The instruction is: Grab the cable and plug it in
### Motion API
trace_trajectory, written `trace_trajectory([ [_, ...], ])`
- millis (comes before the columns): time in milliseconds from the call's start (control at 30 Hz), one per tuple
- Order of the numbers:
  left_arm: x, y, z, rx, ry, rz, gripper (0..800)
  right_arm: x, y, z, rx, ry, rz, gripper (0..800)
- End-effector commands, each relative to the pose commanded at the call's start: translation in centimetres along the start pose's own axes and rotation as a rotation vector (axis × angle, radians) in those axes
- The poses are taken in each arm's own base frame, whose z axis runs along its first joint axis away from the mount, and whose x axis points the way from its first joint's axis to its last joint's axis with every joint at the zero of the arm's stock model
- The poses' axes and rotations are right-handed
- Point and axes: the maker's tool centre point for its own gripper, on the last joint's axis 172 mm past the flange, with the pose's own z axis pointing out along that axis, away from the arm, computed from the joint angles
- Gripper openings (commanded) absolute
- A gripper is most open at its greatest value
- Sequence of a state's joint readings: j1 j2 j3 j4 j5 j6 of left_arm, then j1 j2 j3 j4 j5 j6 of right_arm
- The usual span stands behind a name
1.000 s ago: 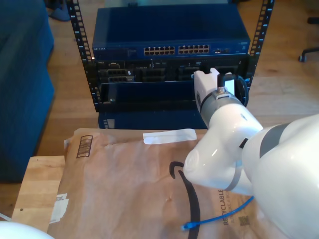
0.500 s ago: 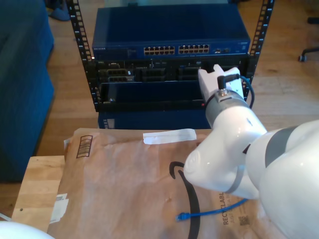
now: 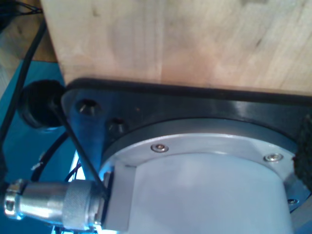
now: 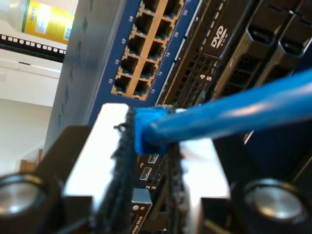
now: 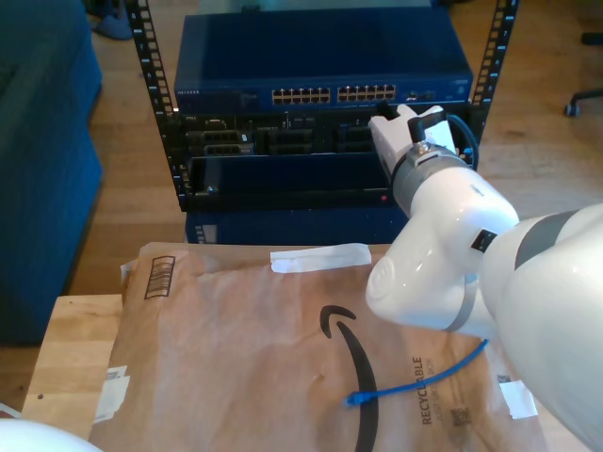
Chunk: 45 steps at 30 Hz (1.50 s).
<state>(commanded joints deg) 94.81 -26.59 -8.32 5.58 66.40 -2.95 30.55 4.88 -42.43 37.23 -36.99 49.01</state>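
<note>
Since the earlier frame, my second gripper [image 5: 396, 115] has risen toward the blue switch [image 5: 320, 68], pads pinching one cable [image 4: 229, 114] by its plug end. The free plug (one visible) lies on the brown paper mailer [image 5: 254, 348]. First gripper: state indeterminate.

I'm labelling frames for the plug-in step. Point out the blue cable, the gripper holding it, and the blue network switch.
the cable [image 4: 234, 114], second wrist view, on its blue sheath.
my second gripper [image 4: 148, 165], second wrist view, between its fingertips.
the network switch [image 5: 320, 56], exterior view, on its top panel.
</note>
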Motion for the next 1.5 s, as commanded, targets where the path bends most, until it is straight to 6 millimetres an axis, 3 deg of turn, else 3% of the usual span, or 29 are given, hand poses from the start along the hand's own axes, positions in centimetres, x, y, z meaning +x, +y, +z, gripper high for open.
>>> trace_trajectory([
  [167, 0.0, 0.0, 0.0, 0.0, 0.0, 0.0, 800, -0.5, 0.9, 0.6, -0.043, -0.033, 0.01, 0],
  [267, 0.1, 0.0, -0.1, 0.0, 0.002, 0.0, 800, 1.5, 0.0, 1.5, -0.03, -0.002, 0.027, 0],
  [500, 0.1, 0.0, -0.1, 0.0, 0.002, 0.0, 800, 1.0, 0.9, 2.1, -0.05, -0.02, 0.002, 0],
  [767, 0.1, 0.0, -0.1, 0.0, 0.002, 0.0, 800, 0.7, -1.1, 2.9, -0.005, -0.002, 0.048, 0],
  [867, 0.1, 0.0, -0.1, 0.0, 0.002, 0.0, 800, -0.1, -1.1, 2.9, 0.008, 0.001, 0.076, 0],
  [1133, 0.1, 0.0, -0.1, 0.0, 0.002, 0.0, 800, 1.5, -0.8, 2.4, 0.09, 0.107, 0.227, 0],
  [1300, 0.1, 0.0, -0.1, 0.0, 0.002, 0.0, 800, 2.8, 1.0, 2.0, 0.105, 0.167, 0.287, 0],
  [1500, 0.0, 0.0, 0.0, 0.0, 0.0, 0.0, 800, 3.5, 1.7, 1.1, 0.153, 0.21, 0.302, 0],
])
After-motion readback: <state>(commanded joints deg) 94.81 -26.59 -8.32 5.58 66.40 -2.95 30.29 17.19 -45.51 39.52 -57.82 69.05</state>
